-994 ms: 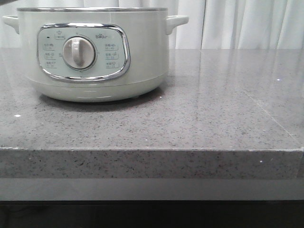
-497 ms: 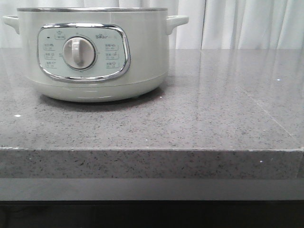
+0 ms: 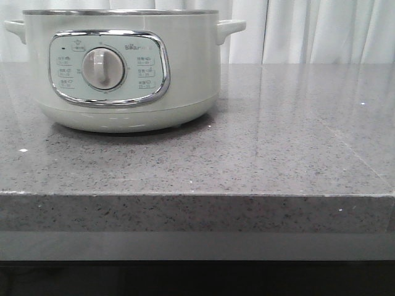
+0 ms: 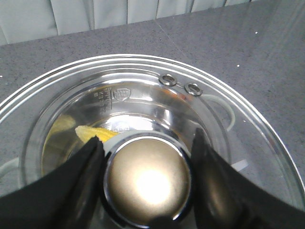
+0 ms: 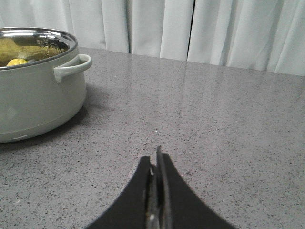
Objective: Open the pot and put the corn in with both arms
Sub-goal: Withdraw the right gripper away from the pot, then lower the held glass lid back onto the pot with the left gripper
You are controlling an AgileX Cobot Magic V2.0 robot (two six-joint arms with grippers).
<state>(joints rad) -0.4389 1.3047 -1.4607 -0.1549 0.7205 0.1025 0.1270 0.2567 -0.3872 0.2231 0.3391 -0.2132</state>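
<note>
One pot (image 3: 123,68) is sitting on the table (image 3: 278,148) with one corn (image 4: 95,134) lying inside, half hidden under the glass lid (image 4: 200,102), whose knob (image 4: 147,179) the left gripper (image 4: 147,157) is grasping, while the right gripper (image 5: 156,164) is hovering low beside the pot, jaws clenched on nothing.

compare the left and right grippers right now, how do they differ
The left gripper has its fingers spread on either side of the lid knob; the right gripper is pressed shut on nothing. The left gripper is directly above the pot, looking through the glass lid at the corn; the right gripper sits low over the bare countertop, off to the pot's side. Both have black fingers.
</note>
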